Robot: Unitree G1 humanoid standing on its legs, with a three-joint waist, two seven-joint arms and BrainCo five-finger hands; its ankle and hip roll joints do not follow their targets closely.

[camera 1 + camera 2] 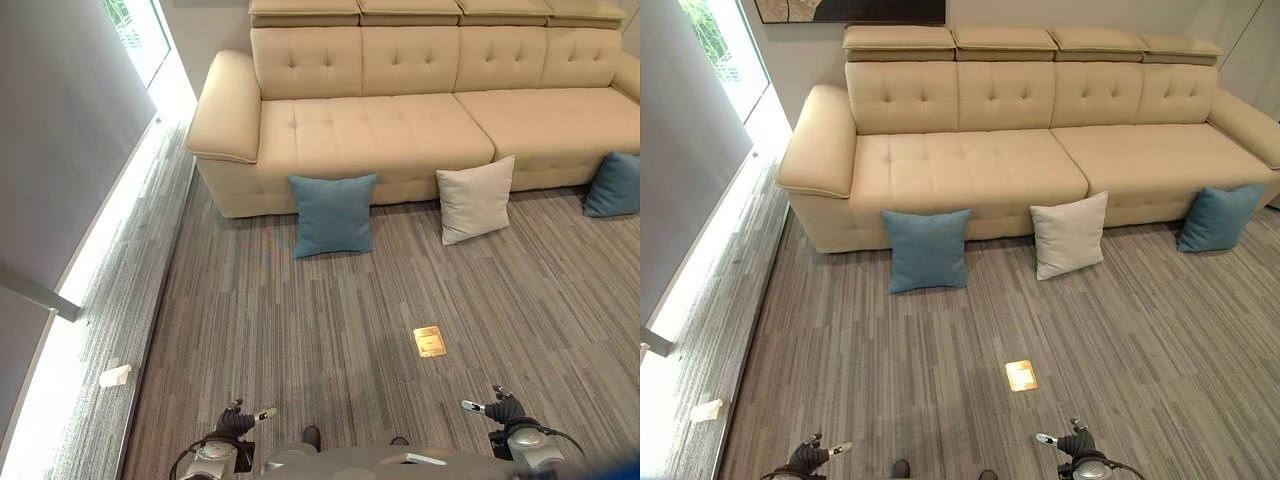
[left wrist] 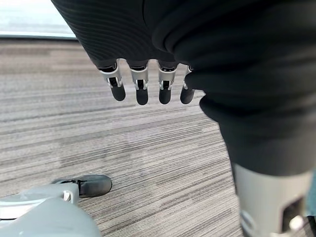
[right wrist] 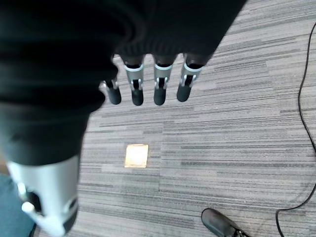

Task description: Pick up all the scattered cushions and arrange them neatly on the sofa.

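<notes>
Cushions against sofa, well beyond robot hand.

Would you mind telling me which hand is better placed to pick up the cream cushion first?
The right hand, probably: the cream cushion leans against the sofa on its side.

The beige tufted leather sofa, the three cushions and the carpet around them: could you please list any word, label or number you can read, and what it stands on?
None can be read.
Beige tufted leather sofa: no print.
Blue square cushion, cream square cushion, second blue cushion: plain fabric.
Brass floor plate: no marking can be made out.
Small white object by the window: too small to tell.
</notes>
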